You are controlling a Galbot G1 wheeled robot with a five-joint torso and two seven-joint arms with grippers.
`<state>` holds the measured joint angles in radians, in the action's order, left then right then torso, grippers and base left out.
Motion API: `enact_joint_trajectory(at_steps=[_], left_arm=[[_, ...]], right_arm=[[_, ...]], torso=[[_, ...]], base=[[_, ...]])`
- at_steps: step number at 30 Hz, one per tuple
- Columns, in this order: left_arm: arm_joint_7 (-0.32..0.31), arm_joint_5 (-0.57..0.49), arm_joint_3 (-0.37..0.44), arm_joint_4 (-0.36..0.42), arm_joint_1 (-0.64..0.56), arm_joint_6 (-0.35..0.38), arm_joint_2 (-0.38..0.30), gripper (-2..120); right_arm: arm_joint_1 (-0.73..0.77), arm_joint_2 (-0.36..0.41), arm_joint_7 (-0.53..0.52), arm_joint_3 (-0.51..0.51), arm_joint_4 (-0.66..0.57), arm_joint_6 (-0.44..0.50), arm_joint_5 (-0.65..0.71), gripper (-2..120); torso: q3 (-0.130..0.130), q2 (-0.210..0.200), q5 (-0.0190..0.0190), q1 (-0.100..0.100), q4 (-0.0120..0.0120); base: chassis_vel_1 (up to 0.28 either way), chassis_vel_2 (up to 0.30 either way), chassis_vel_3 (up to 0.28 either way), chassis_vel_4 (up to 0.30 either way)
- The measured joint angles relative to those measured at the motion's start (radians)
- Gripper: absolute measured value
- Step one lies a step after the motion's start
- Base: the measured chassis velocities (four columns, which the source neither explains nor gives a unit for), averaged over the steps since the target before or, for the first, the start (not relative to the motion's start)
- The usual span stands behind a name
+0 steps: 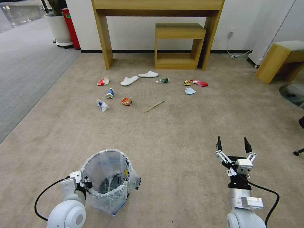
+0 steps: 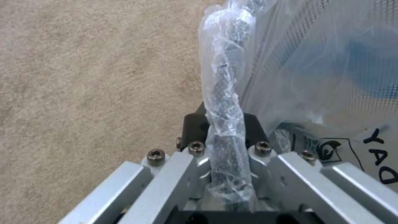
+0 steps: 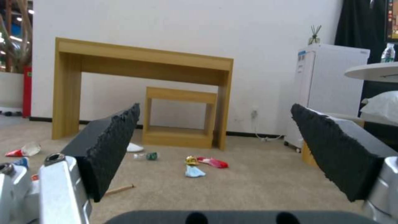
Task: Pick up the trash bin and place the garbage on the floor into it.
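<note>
Low in the left of the head view, the left gripper (image 1: 85,183) holds the trash bin (image 1: 107,180) by its rim, jaws closed on the bag-wrapped edge. The left wrist view shows that rim (image 2: 226,124) running straight between the clamped jaws, the clear liner bunched around it. The bin stands upright on the beige floor (image 1: 177,133).

At lower right of the head view, the right gripper (image 1: 233,145) hovers above the carpet with jaws spread wide, holding nothing.

Across the upper middle of the frame the garbage lies scattered: a red-white crushed cup (image 1: 103,81), two white slippers (image 1: 129,80), a small bottle (image 1: 162,81), a red wrapper (image 1: 199,83), a pale blue scrap (image 1: 190,91), a blue-white cup (image 1: 109,93), an orange can (image 1: 126,101), a wooden stick (image 1: 154,106) and a clear plastic piece (image 1: 102,105). Behind them stands a wooden table (image 1: 158,19) against the wall.
</note>
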<state>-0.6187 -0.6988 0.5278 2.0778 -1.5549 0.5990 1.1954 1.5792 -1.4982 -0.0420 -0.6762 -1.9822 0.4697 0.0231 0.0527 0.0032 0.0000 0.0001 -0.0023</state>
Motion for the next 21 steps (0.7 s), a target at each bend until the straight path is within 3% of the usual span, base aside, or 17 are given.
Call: enact_joint_trajectory(at_steps=[21], left_arm=[[0.03,0.022,0.038,0.043,-0.001,-0.013,0.042,1]], right_arm=[[-0.004,0.038,-0.005,0.0,0.008,-0.01,0.011,92]], torso=[[0.0,0.0,-0.0001,0.0,0.0]], base=[[0.0,0.0,0.0,0.0]])
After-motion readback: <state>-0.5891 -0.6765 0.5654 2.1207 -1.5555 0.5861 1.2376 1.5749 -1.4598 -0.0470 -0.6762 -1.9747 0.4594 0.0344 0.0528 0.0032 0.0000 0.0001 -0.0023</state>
